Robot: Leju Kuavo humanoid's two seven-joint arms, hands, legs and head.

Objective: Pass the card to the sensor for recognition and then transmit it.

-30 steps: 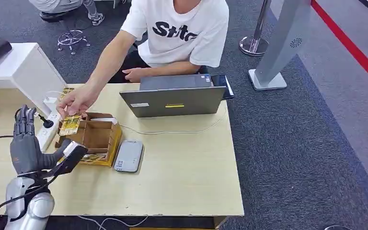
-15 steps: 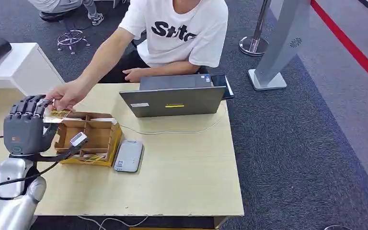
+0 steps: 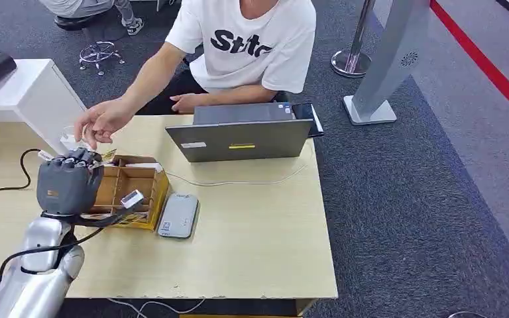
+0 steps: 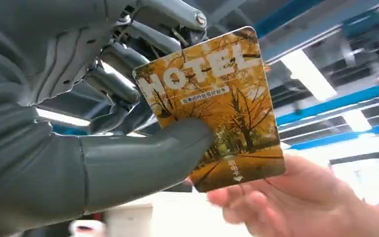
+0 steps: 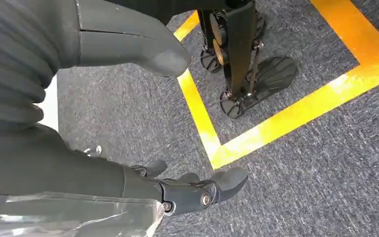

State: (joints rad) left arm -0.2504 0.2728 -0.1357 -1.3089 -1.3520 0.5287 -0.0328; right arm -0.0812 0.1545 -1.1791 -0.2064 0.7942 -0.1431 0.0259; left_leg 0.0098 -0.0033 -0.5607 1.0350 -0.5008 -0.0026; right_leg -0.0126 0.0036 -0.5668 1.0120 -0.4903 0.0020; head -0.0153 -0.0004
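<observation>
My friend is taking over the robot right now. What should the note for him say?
Left hand: holds the HOTEL card between thumb and fingers, above the cardboard box on the table.
Right hand: hangs by the floor, holds nothing, fingers apart.
The person's hand is just beyond the left hand; in the left wrist view it is right by the card's edge.
Done: the card is in the left hand.
Left: bring the card to the sensor, the grey pad beside the box, then pass it on.
</observation>
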